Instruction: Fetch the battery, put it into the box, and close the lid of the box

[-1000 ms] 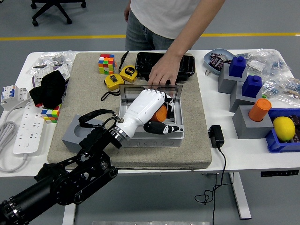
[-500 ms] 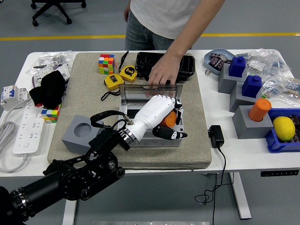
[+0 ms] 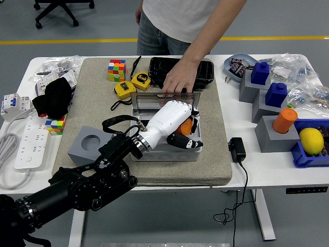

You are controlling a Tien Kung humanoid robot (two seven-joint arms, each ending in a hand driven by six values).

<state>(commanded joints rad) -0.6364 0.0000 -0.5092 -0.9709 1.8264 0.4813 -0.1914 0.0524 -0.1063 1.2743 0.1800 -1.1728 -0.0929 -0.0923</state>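
Left hand (image 3: 174,125), white shell on a black arm, reaching in from lower left and down into the open grey box (image 3: 165,149) at the middle of the tan mat (image 3: 216,128). Fingers curled around an orange battery (image 3: 186,126), held inside the box just above its floor; thumb tip dark, lying low across the box's front. Clear lid (image 3: 164,101) standing upright at the box's far edge, steadied from the far side by a person's hand (image 3: 178,77) resting on its top rim. Grey block with a round hole (image 3: 91,148) on the mat left of the box, near the robot's wrist. Two yellow tape measures (image 3: 132,85) and a colour cube (image 3: 116,70) on the mat's far left. Black tray (image 3: 205,69) behind the lid. Right hand not seen.
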